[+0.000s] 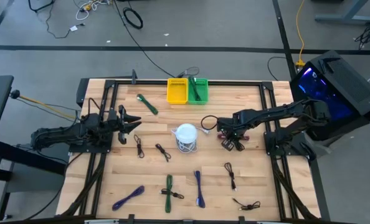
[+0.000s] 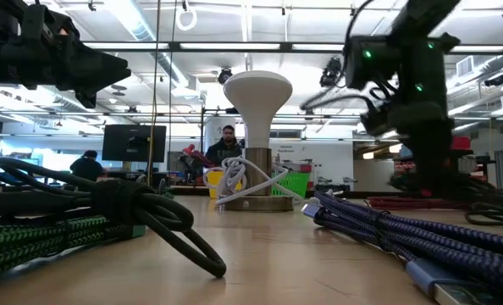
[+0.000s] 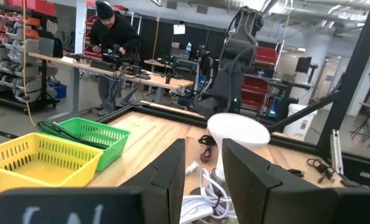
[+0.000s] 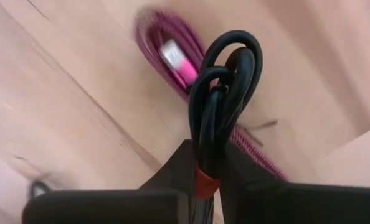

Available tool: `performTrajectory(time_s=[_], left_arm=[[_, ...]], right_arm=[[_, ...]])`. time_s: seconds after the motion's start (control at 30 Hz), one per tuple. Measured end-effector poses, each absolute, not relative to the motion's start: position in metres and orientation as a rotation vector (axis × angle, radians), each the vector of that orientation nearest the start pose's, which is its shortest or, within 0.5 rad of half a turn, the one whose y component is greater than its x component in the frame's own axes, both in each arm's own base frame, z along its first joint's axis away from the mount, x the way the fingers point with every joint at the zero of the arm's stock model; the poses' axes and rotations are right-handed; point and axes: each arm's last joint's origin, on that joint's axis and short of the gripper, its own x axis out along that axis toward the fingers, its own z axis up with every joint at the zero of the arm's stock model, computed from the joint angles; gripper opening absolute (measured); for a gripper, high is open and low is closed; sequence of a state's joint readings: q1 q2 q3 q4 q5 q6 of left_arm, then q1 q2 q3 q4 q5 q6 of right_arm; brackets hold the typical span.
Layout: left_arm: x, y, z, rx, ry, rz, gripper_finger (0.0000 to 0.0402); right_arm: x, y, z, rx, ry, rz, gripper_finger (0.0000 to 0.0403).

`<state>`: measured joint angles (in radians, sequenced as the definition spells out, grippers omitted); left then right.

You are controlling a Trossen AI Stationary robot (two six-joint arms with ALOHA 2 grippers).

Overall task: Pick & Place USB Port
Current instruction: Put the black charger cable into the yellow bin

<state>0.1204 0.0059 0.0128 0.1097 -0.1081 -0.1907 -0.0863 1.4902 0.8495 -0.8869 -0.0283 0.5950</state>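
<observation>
Pale wooden planks make up the table top [image 1: 110, 180], framed by dark rails, with a grey workshop floor around it. Just right of the table's middle, the right gripper [image 4: 211, 163] has its two dark fingers pinched on a coiled black USB cable bound with a red tie [image 4: 221, 106], the loops standing up between the fingers. Right under that coil lies a magenta braided cable with a pale plug [image 4: 175, 59], flat on the wood. Seen from above, this gripper [image 1: 230, 138] sits near a loose black cable loop [image 1: 208, 122].

Close by, at the centre, stands a white mushroom-shaped lamp with white cord wound round its base [image 1: 186, 137]. At the far edge sit a yellow plastic mesh basket [image 1: 176, 91] and a green plastic mesh basket [image 1: 198, 90], side by side and touching; the green one has dark cables in it.

Toward the near edge lie a blue braided cable bundle [image 1: 199, 188], a green braided cable bundle [image 1: 169, 190] and several small black cable coils.

Over the table's left side hangs the left gripper [image 1: 129, 121], its fingers narrowly apart and holding nothing. A person in a dark cap [image 3: 112, 43] stands at a bench beyond the table.
</observation>
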Motion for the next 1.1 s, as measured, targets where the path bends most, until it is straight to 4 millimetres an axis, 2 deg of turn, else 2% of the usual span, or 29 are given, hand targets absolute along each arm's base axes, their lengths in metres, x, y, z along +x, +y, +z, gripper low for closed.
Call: performTrajectory(time_s=[0.3, 0.5, 0.6, 0.73, 0.83, 0.93, 1.1], left_arm=[[0.095, 0.017, 0.180, -0.214, -0.171, 0.287, 0.0110], [0.092, 0.014, 0.194, -0.231, -0.313, 0.193, 0.0110], [0.093, 0.014, 0.195, -0.256, -0.324, 0.171, 0.0110], [0.098, 0.015, 0.197, -0.268, -0.326, 0.179, 0.0110], [0.103, 0.015, 0.200, -0.238, -0.349, 0.154, 0.0110], [0.111, 0.016, 0.202, -0.216, -0.352, 0.155, 0.0110], [0.132, 0.018, 0.211, -0.212, -0.255, 0.148, 0.0132]], right_arm=[[0.276, -0.028, 0.234, 0.381, 1.194, -0.461, 0.0030], [0.303, -0.043, 0.271, 0.272, 0.913, -0.405, 0.0030], [0.317, -0.050, 0.289, 0.257, 0.730, -0.314, 0.0030], [0.333, -0.050, 0.312, 0.223, 0.468, -0.135, 0.0029], [0.338, -0.048, 0.323, 0.199, 0.359, -0.047, 0.0029], [0.339, -0.048, 0.326, 0.184, 0.318, -0.044, 0.0029], [0.340, -0.048, 0.330, 0.170, 0.280, -0.039, 0.0029]])
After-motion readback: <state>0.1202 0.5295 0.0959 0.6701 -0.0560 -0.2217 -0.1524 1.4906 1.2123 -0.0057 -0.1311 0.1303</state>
